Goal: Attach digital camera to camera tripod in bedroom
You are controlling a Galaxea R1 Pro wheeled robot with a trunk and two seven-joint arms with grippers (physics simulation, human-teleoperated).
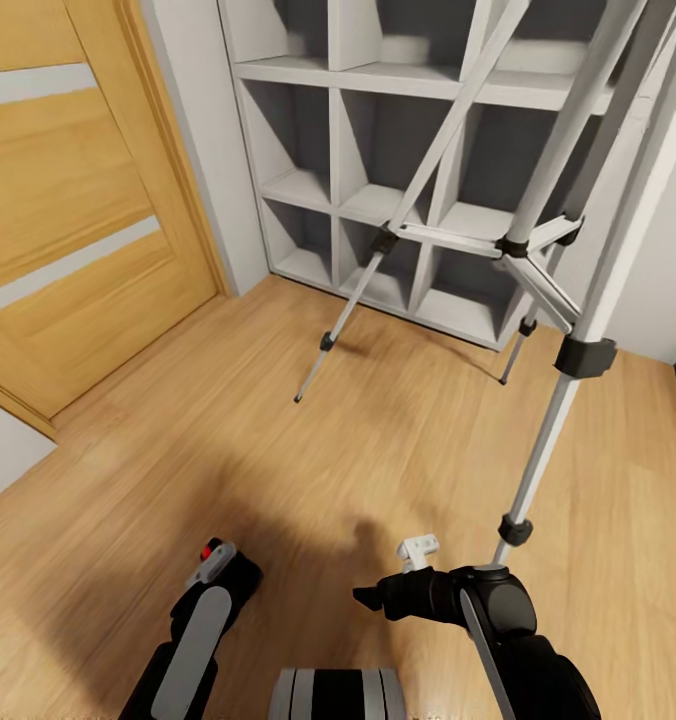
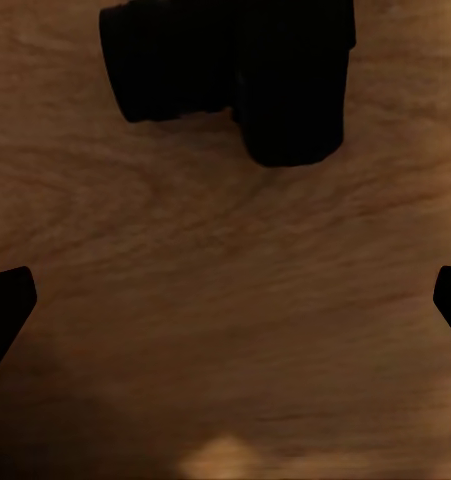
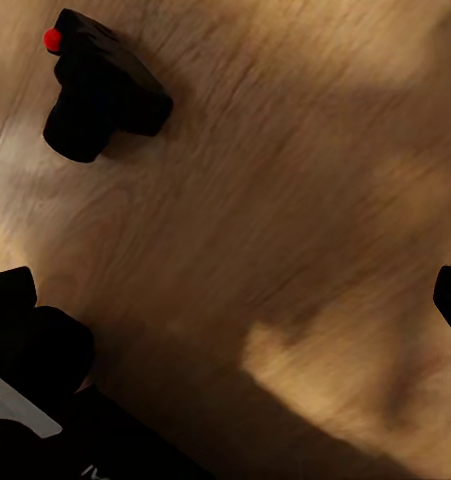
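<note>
The digital camera [image 2: 255, 70], small, boxy and black, lies on the light wood plank floor just ahead of my left gripper [image 2: 225, 300], which is open, with nothing between its fingertips. From the right wrist the camera [image 3: 100, 95] shows its red button, apart from my open, empty right gripper [image 3: 225, 300]. The camera tripod [image 1: 538, 260] stands at the right, its silver legs spread over the floor, one leg close beside my right arm. In the head view my right gripper [image 1: 370, 598] points left, low over the floor. My left arm [image 1: 203, 620] covers its own gripper.
A white cube shelf [image 1: 378, 200] stands against the far wall behind the tripod. The wooden door with pale stripes [image 1: 68, 200] is at the left. Bare plank floor [image 1: 278, 450] lies between my arms and the tripod's far legs.
</note>
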